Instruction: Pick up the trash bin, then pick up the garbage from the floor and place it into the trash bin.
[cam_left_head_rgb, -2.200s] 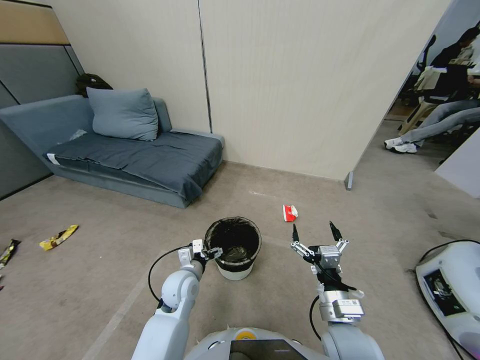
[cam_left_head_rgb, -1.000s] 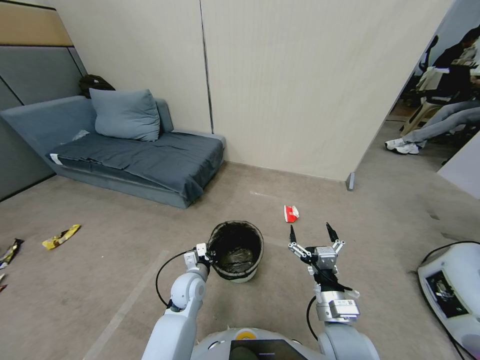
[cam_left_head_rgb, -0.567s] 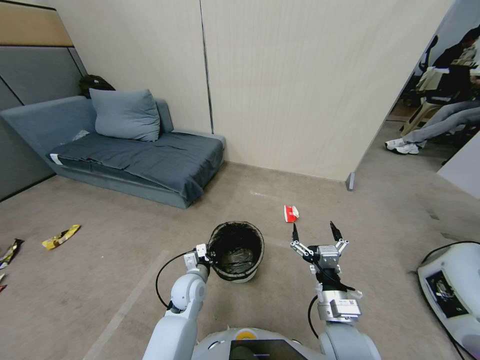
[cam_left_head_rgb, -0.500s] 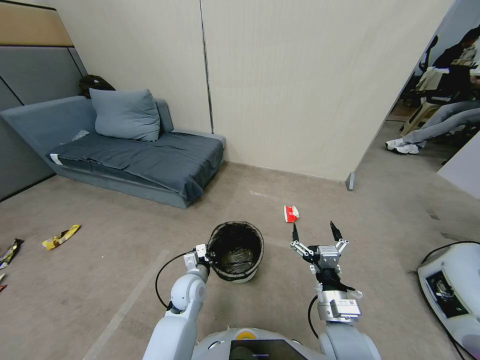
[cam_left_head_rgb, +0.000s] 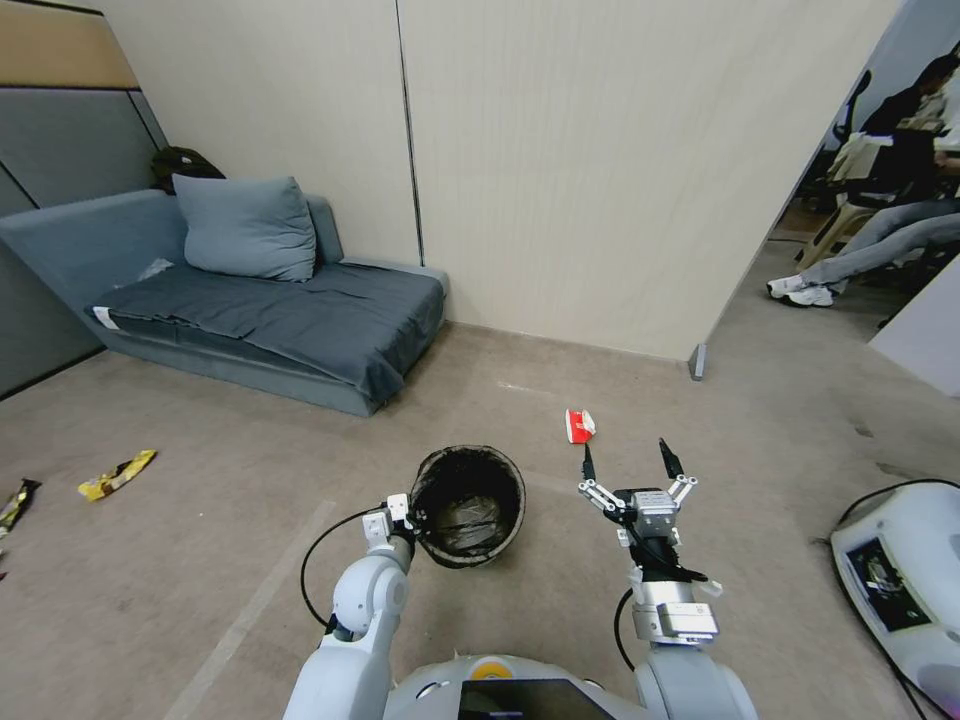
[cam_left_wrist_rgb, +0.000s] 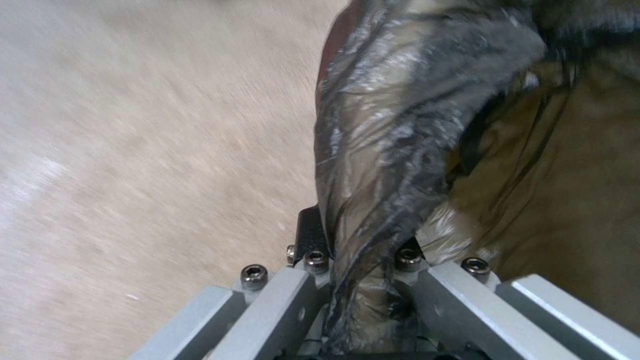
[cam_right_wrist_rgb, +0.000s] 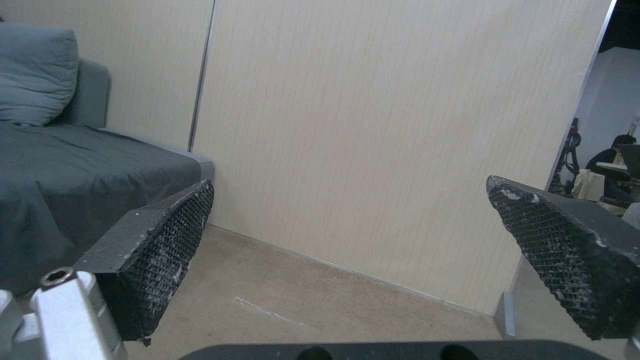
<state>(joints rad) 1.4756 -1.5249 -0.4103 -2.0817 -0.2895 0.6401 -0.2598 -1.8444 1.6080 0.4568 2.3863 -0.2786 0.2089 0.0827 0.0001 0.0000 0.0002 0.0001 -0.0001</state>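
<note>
Red wrapper (cam_left_head_rgb: 579, 425) just ahead of spread right tool (cam_left_head_rgb: 628, 462); left tool (cam_left_head_rgb: 408, 512) pinching bin (cam_left_head_rgb: 467, 503) rim.

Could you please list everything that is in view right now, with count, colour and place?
trash bin: one, black-lined, lifted and tilted, rim clamped.
red-and-white wrapper: one, floor beyond right gripper.
yellow packet: one, floor far left.
dark packet: one, left edge.
sofa: one, grey-blue, against the wall.
pillow: one, grey-blue, on sofa.
white machine: one, right edge.
left gripper: shut on bin's lined rim.
right gripper: open, held above the floor.
</note>
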